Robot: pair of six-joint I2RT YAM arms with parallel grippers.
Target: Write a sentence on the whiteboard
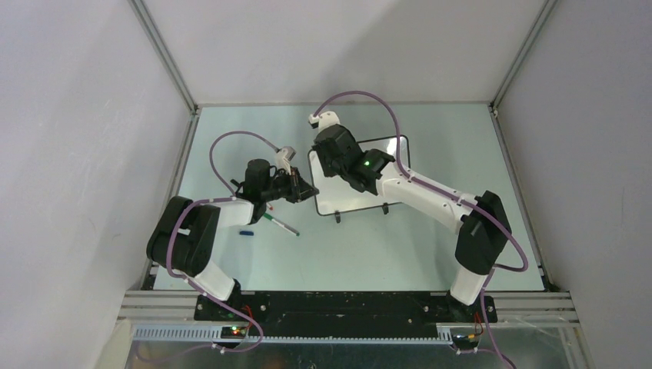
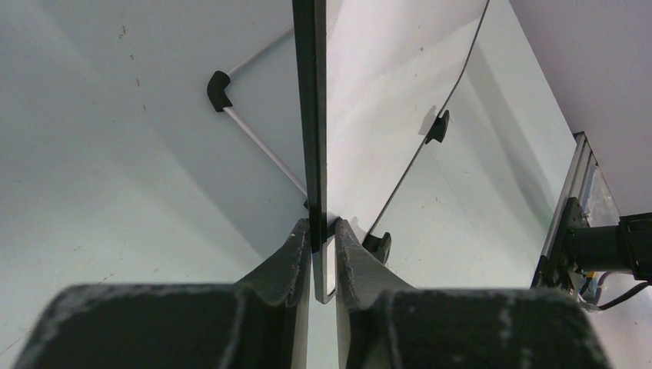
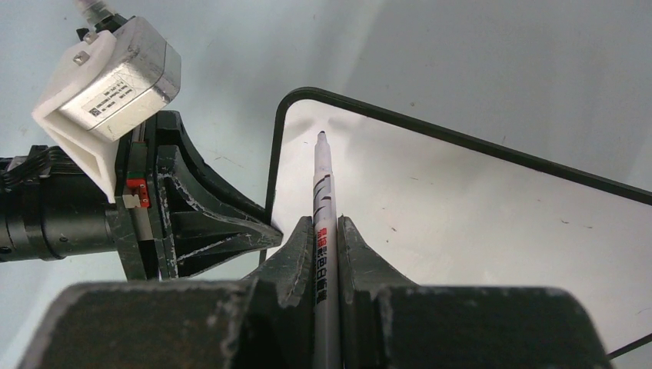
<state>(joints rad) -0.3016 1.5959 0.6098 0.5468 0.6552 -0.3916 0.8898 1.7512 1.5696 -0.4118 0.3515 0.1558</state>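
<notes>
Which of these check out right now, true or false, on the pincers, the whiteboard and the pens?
1. The right pincer grips a marker pointing at the board's corner. True.
2. The whiteboard carries blue writing. False: no writing shows on its visible surface.
3. The left pincer hangs clear of the board. False: its fingers sit on either side of the board's edge.
4. A second pen lies on the table by the left arm. True.
</notes>
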